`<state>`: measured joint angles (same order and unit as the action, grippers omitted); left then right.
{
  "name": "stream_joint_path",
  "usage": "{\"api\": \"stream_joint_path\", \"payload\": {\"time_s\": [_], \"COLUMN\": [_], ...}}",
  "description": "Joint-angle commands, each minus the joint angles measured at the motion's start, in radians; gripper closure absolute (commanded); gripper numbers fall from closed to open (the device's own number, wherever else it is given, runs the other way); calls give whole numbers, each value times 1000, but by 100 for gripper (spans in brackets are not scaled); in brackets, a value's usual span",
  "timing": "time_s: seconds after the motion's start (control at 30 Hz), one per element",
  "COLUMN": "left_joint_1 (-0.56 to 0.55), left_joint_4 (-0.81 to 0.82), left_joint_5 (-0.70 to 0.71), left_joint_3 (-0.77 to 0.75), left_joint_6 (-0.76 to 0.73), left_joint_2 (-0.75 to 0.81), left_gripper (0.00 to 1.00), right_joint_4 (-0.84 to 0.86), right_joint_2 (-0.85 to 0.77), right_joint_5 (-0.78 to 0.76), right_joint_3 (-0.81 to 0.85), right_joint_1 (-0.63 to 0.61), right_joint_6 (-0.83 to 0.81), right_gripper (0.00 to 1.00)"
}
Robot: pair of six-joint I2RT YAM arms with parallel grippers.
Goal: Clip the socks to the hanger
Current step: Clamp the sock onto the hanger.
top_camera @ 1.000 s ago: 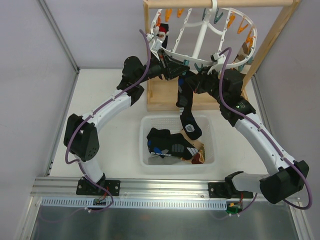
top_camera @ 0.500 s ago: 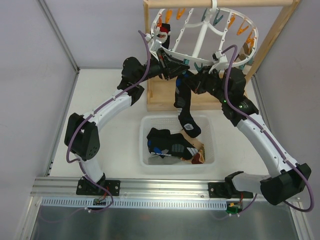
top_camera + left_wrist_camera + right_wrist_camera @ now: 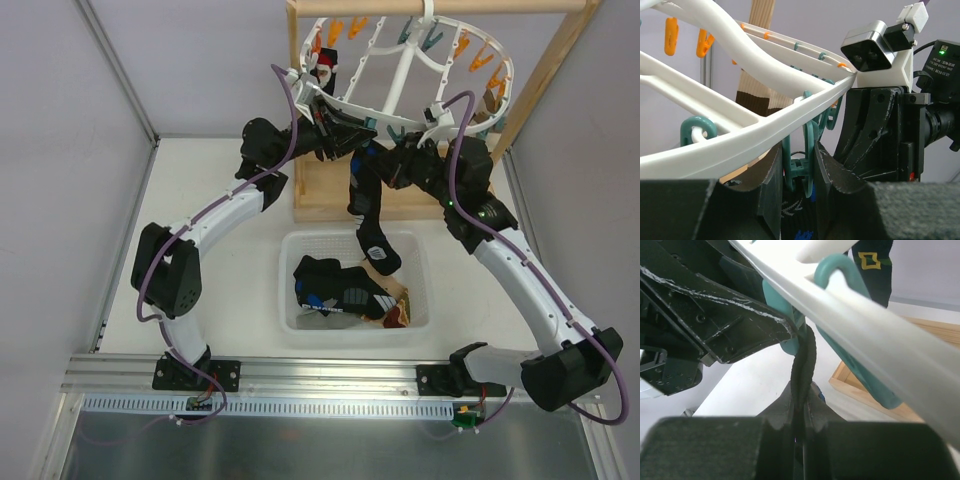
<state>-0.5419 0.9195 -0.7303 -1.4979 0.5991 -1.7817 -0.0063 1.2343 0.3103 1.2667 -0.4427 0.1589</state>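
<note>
Fingers (image 3: pixel 771 186) of the left gripper (image 3: pixel 799 176) sit either side of a teal clothespin (image 3: pixel 800 162) on the hanger (image 3: pixel 740 144), pressed against its handles. I read that as squeezing the pin open, though its mouth is hidden. The right gripper (image 3: pixel 801 407) has its fingers closed tight on the cuff edge of the black sock (image 3: pixel 805 357).

Change over the last second, top view: the right arm shifted only slightly, with the cuff already at the hanger's near rim. The hanging sock's toe lifted slightly toward 12 o'clock with it. For the latest half second almost nothing moves, so both arms look settled at the pin.

Meaning: cuff and pin are now together, and the feed-in step is under way. From the right wrist view the fabric edge runs straight up to the teal pin beside the left finger. Whether it lies between the pin's jaws I cannot tell. Clipping is not yet confirmed.

Orientation of the black sock (image 3: pixel 367 212), top view:
- long axis runs 12 to 6 o'clock, hanging near vertical
- cuff at 12, at the rim between the two grippers
- toe at 6, kinked toward 5 o'clock, over the far part of the white mesh basket (image 3: pixel 286 285)

Other socks (image 3: pixel 335 285) lie in that basket, at 6 o'clock from the hanger.
</note>
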Motion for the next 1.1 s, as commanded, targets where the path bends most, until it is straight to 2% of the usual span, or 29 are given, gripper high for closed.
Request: {"api": "stream_joint_path", "payload": {"time_s": [0.0,0.17,0.5,0.73,1.07], "left_joint_1": [3,5,5,13,14], "left_joint_4": [145,183,199,223,265], "left_joint_5": [-168,-216,-208,-185,-192], "left_joint_3": [-10,-42,-54,-71,-47], "left_joint_6": [45,99,166,292,289], "left_joint_2": [-24,-50,-50,-67,-56], "left_gripper": [100,100,100,100,100], "right_joint_4": [129,167,218,181,111], "right_joint_2": [-55,-76,-53,-36,-29], "right_joint_5": [41,43,84,92,75], "right_joint_3": [-3,8,-12,2,23], "right_joint_1": [10,12,12,13,15], "right_joint_6": [-21,-53,-150,-222,-275], "right_gripper": [99,99,99,99,99]}}
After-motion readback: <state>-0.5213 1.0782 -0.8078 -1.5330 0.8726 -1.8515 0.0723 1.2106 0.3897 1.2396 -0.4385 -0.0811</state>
